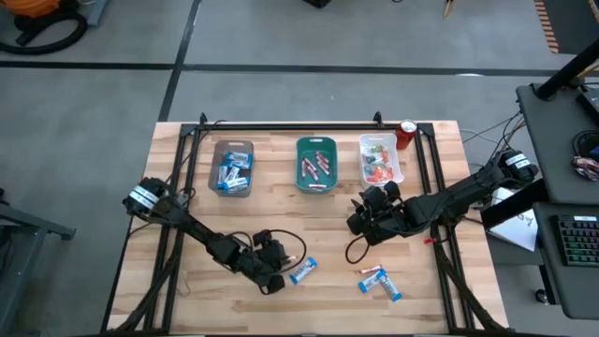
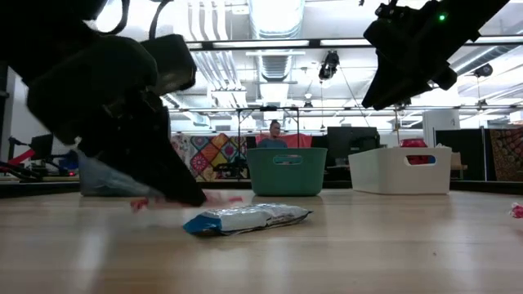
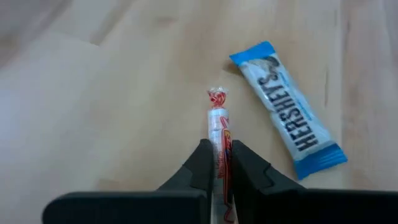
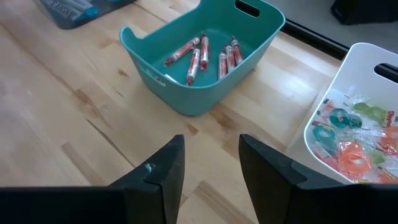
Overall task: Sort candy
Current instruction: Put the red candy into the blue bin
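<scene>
We are finding the left hand (image 3: pixel 222 167) clamping a slim red stick candy (image 3: pixel 218 127) low on the surface (image 1: pixel 197 290); its long axis is lying along the fingers, the teal tray (image 1: pixel 316 165) toward one o'clock. The right hand (image 4: pixel 209 163), parted and empty, is waiting nearer that tray.

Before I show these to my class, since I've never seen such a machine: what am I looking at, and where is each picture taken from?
Two dark robot arms are sorting sweets on a wooden table. One picture looks straight down, one looks level across the tabletop, and two come from cameras on the arms' wrists. The left gripper is down at the table, shut on a slim red-and-white candy stick, beside a blue-and-white bar. The right gripper hangs open and empty above the table near the trays. The grey tray holds blue bars, the teal tray red sticks, the white tray round coloured sweets. A few more sweets lie loose.
</scene>
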You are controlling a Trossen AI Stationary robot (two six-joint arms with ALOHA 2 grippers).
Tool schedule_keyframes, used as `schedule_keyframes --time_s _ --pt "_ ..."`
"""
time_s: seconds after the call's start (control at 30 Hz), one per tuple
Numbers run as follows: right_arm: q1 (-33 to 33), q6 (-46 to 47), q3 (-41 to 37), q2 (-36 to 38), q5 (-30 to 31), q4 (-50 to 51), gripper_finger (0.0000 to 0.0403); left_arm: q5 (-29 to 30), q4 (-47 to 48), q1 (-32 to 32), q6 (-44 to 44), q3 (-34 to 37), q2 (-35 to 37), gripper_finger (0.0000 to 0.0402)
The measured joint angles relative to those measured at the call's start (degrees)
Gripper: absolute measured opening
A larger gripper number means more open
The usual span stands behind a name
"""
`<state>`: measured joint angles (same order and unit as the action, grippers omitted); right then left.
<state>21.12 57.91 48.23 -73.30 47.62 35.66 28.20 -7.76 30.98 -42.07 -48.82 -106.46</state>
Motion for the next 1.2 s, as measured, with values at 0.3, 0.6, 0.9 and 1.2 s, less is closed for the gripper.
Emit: schedule_keyframes --time_s 0.3,0.6,0.9,1.2 --pt "0.0 0.0 0.0 0.0 0.39 -0.38 0.0146 1.15 4.78 -1.65 5.93 -0.02 5.54 0.0006" --pt "0.0 0.03 0.0 0.0 0.39 -0.67 0.0146 1.34 5.21 -5.11 14.69 -0.02 10.28 0.0008" --pt "0.0 0.0 0.0 0.0 0.43 -0.85 0.0146 0.36 -2.86 -16.75 33.73 -0.13 16.49 0.0009" --pt "0.0 0.0 0.0 0.0 0.44 -1.55 0.0146 -13.01 -14.83 -35.62 38.72 -0.15 15.76 0.0009"
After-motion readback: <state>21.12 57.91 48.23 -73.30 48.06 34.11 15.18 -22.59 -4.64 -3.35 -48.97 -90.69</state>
